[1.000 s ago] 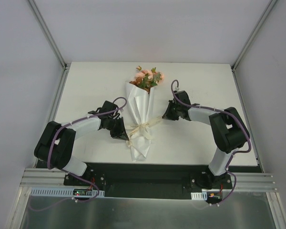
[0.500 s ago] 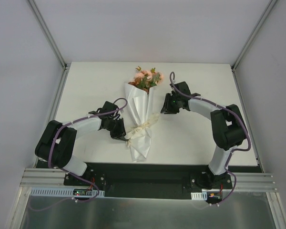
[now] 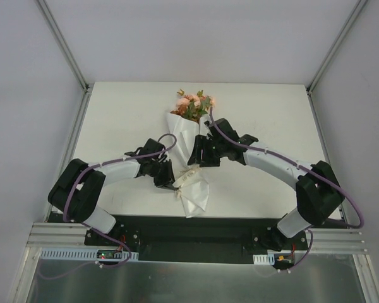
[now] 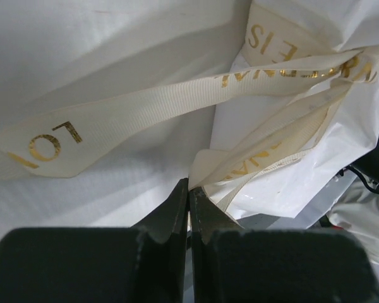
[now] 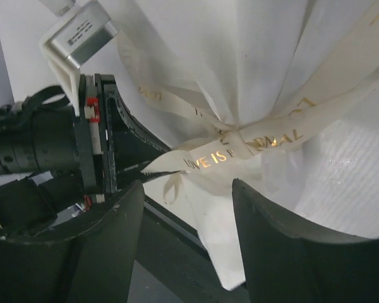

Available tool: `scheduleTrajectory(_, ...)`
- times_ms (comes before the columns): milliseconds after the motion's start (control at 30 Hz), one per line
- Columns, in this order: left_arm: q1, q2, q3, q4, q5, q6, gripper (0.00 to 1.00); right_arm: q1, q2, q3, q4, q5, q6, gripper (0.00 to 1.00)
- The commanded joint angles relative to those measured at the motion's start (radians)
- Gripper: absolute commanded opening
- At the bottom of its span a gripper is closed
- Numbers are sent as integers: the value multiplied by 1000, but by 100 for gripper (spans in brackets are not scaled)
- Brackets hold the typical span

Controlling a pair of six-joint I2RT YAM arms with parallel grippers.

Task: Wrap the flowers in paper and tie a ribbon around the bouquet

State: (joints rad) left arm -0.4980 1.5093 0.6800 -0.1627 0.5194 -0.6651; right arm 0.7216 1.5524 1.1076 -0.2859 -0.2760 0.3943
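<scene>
Nearest the bases, the left gripper (image 4: 189, 203) has its jaws pressed together on a folded tail of the gold-lettered ribbon (image 4: 145, 113), just beside the narrow end of the bouquet (image 3: 182, 136), which lies on the table (image 3: 114, 113) with its tip toward the near edge. The change is on the other side. The right gripper (image 5: 188, 208), closed out to the right of the cone a second ago, has swung in over the waist and spread its jaws; they now stand apart on either side of the knot (image 5: 240, 140) and hold nothing. The cone's tip has also swung a little to the right. I judge that the knot is already tied and the right arm is coming back for a fresh hold to snug or dress it. Space is tight, since the two grippers nearly meet over the crinkled paper (image 4: 290, 170). The right arm's purple cable (image 3: 213, 125) loops across the cone. Farthest off, the flowers (image 3: 192, 106) fan out untouched.
</scene>
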Motion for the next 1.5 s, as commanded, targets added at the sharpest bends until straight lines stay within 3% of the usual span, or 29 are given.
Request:
scheduleTrajectory(0,-79,29,42,78,18,-80,0,7,34,0,-88,55,225,61)
scheduleTrajectory(167,-111,60,67,92,21,-90,0,48,37,-37,-111,116,297,59)
scheduleTrajectory(333,-128,61,70,100,19,-94,0,68,64,-37,-124,118,334,50)
scheduleTrajectory(667,-136,65,70,107,25,-91,0,73,112,1,-141,166,327,50)
scheduleTrajectory(1133,-136,77,67,109,14,-80,0,76,57,-3,-163,164,299,4)
scheduleTrajectory(1300,-134,86,79,109,14,-76,0,84,22,-11,-202,141,264,0)
scheduleTrajectory(1467,-136,97,93,109,18,-76,0,91,-25,-43,-184,14,192,1)
